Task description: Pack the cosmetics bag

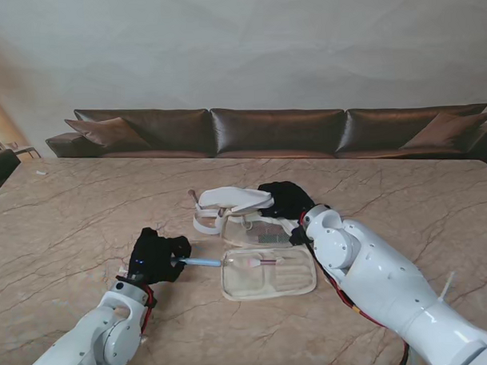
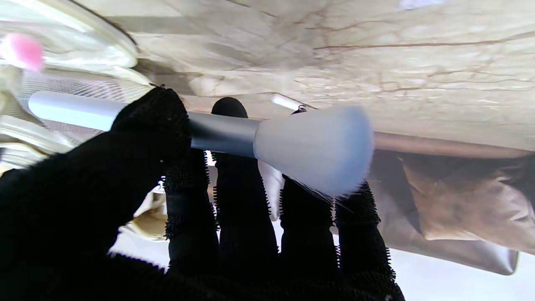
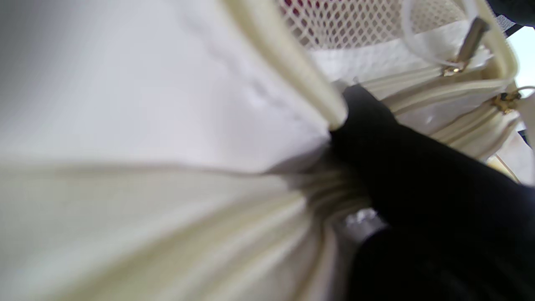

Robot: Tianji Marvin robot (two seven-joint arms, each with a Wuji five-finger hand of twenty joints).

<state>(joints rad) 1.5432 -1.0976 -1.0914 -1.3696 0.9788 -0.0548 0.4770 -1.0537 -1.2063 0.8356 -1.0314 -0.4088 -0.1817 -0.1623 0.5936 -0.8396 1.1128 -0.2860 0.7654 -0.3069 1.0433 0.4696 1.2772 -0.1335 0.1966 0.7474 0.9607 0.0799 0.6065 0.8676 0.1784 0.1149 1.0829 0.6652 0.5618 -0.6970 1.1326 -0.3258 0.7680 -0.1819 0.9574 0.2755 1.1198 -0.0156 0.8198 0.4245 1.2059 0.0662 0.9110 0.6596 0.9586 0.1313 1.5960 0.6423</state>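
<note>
A cream cosmetics bag (image 1: 266,270) lies unzipped and spread flat on the marble table, with a mesh pocket (image 3: 359,21) inside and a pink-tipped item (image 1: 258,263) in the nearer half. My left hand (image 1: 156,255), in a black glove, is shut on a pale blue makeup brush (image 1: 200,262) whose handle points at the bag's left edge. In the left wrist view the brush (image 2: 234,133) lies across my fingers (image 2: 234,200), its head on the side away from the bag. My right hand (image 1: 286,201) is shut on the bag's far edge; the thumb (image 3: 376,125) pinches the cream rim (image 3: 284,58).
White straps (image 1: 228,203) from the bag trail to the far left of it. A brown leather sofa (image 1: 274,129) runs along the table's far side. My right forearm (image 1: 375,278) crosses the table to the right of the bag.
</note>
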